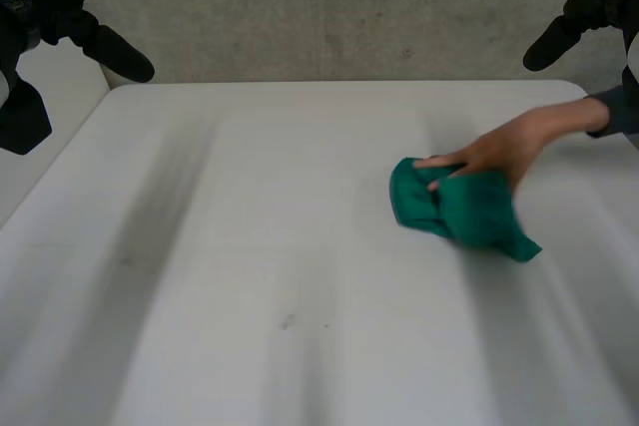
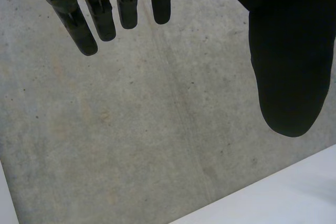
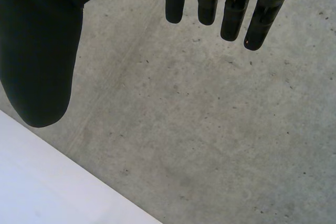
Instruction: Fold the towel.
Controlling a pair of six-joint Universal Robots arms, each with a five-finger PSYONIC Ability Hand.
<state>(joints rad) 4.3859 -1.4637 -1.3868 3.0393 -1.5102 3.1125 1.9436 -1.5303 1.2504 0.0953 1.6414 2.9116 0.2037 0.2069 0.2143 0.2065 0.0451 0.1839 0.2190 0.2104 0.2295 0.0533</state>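
A green towel (image 1: 469,212) lies bunched up on the right half of the white table (image 1: 250,266). A person's hand (image 1: 494,152) reaches in from the right and rests on the towel's far side. My left hand (image 1: 100,45) is raised at the far left corner, well away from the towel, and its fingers (image 2: 105,14) are straight and hold nothing. My right hand (image 1: 554,42) is raised at the far right corner, behind the person's forearm, and its fingers (image 3: 210,3) are also straight and empty.
A grey concrete wall stands beyond the table's far edge. The table's edge (image 2: 294,187) shows under my left hand and the table's edge (image 3: 47,182) under my right hand.
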